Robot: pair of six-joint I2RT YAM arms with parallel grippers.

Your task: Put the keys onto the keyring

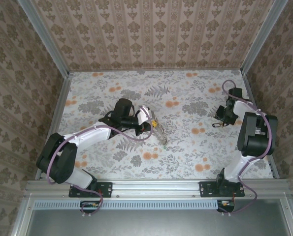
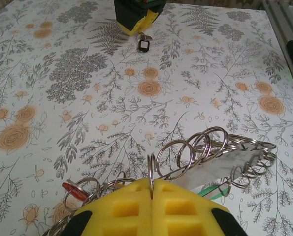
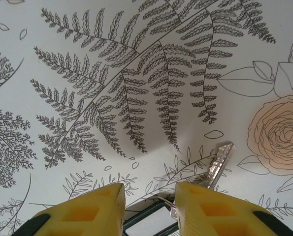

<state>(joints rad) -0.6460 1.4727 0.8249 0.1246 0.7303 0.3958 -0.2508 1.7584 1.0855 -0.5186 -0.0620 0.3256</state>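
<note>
My left gripper is shut on a thin metal ring of the keyring, a bunch of linked silver hoops held just above the table. A red key head hangs at its left and a green one at its right. From above, the left gripper holds the keyring near the table's middle. My right gripper stands open low over a dark-headed key; the head lies between the fingers and the blade pokes out past the right finger. That key lies below the right gripper.
The table has a floral cloth and is walled by patterned panels on three sides. A metal rail runs along the near edge by the arm bases. The right arm stands close to the right wall.
</note>
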